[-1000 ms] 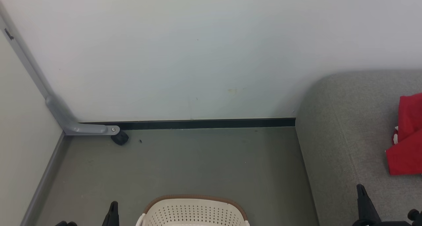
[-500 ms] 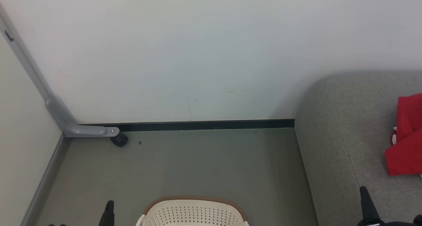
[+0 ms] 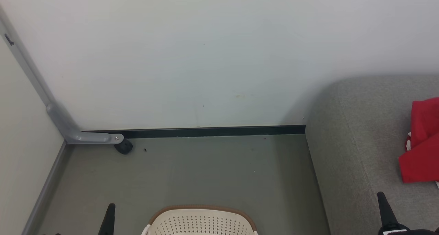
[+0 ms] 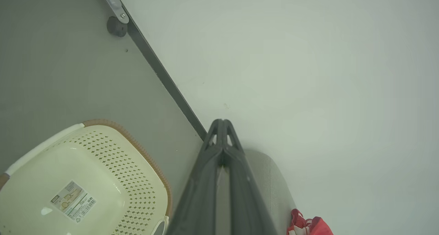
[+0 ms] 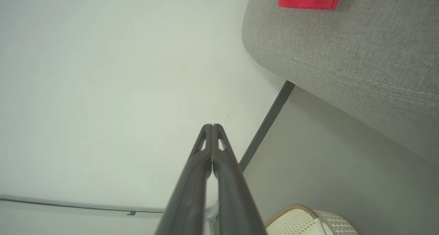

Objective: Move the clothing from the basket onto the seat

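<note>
In the head view the whole picture is drifting slightly downward, with the dark skirting strip [image 3: 212, 131] sitting a little lower in the frame: the camera is moving. The left gripper [image 3: 111, 206] is sliding leftward along the bottom edge. The right gripper [image 3: 380, 195] is sliding rightward toward the lower right corner.

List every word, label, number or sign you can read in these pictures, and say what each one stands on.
Nothing here can be read as text.
Inside the cream perforated plastic basket, on its bottom, a pale rectangular sticker: lines of print and a barcode, too blurred to read.
At the edge of the bright red fabric clothing, a small white tag: too small to read.
</note>
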### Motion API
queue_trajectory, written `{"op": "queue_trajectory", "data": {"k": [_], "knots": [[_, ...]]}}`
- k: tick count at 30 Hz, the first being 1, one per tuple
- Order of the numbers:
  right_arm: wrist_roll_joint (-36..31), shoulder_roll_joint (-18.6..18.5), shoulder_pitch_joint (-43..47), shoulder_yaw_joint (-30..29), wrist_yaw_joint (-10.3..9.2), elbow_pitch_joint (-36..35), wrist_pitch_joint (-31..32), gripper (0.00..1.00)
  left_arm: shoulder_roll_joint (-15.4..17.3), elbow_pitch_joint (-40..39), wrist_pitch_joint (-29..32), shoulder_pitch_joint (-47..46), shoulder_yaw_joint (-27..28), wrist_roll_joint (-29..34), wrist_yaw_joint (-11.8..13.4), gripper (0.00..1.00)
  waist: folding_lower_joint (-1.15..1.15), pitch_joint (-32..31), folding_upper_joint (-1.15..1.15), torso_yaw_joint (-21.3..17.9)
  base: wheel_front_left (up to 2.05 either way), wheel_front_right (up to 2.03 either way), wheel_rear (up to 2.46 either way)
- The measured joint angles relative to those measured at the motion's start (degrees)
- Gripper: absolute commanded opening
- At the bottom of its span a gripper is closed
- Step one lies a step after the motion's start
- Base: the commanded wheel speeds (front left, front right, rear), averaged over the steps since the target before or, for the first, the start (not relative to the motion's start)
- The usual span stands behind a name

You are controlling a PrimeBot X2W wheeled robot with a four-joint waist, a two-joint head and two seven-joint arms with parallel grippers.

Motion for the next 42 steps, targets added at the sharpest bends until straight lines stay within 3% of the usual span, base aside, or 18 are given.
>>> {"op": "queue_trajectory", "data": {"k": [25, 42], "knots": [[20.84, 1.45, -1.18, -3.6, 1.51, 1.44, 4.45, 0.0, -0.89, -0.2, 4.76, -1.1, 4.97, -18.17, -3.56, 0.0, 0.0, -0.62, 0.0, -0.3, 0.0, 0.0, 0.0], [21.11, 1.48, -1.19, -3.75, 1.51, 1.45, 4.58, 0.0, -1.04, -0.25, 4.9, -1.2, 5.02, -18.44, -3.96, 0.0, 0.0, -0.62, 0.0, -0.3, 0.0, 0.0, 0.0]]}}
